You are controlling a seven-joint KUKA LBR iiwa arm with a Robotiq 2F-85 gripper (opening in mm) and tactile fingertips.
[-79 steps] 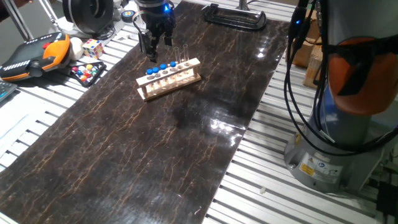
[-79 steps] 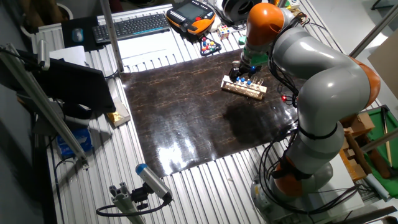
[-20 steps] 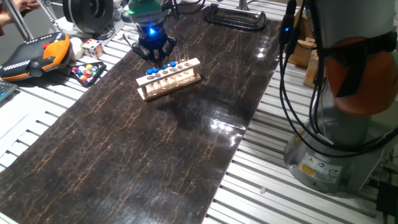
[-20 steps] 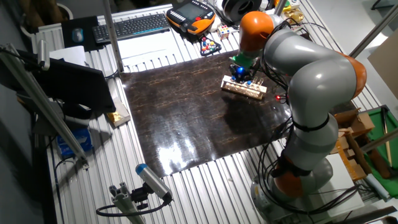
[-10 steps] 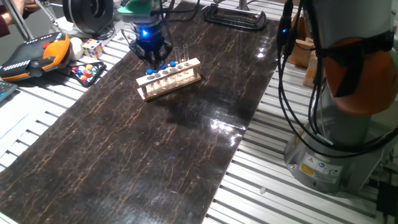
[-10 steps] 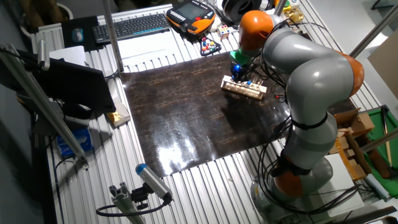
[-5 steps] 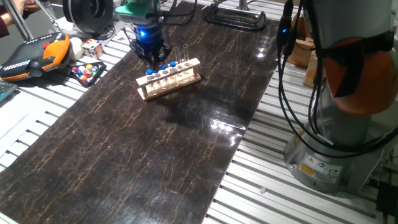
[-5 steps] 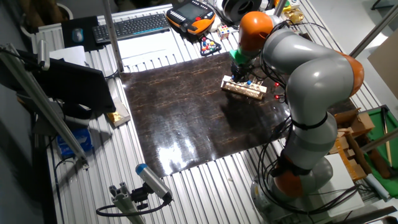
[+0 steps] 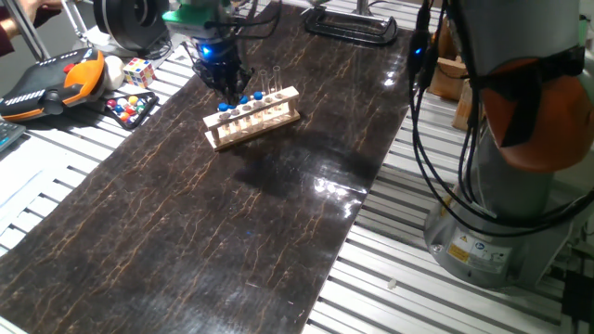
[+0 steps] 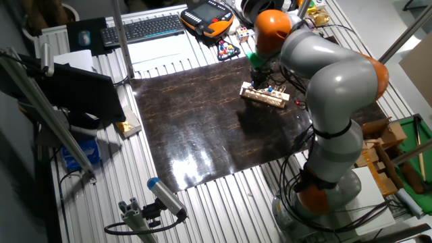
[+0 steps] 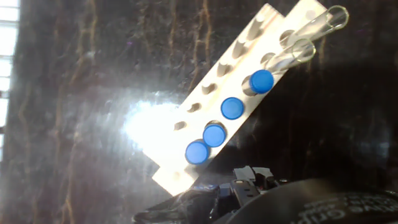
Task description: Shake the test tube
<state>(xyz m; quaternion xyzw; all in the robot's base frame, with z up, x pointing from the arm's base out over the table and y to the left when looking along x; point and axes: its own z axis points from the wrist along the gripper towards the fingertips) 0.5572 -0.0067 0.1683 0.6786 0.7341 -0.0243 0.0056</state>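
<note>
We see four blue-capped tubes in the wooden rack (image 9: pixel 252 117) at the far end of the desk (image 9: pixel 213 223); the tube (image 11: pixel 262 81) to shake is among them, unlifted. The hand (image 9: pixel 225 82) hovers just above the rack's left end, holding nothing visible; open or clenched, we cannot tell. Grasp, lift and shake all remain.
</note>
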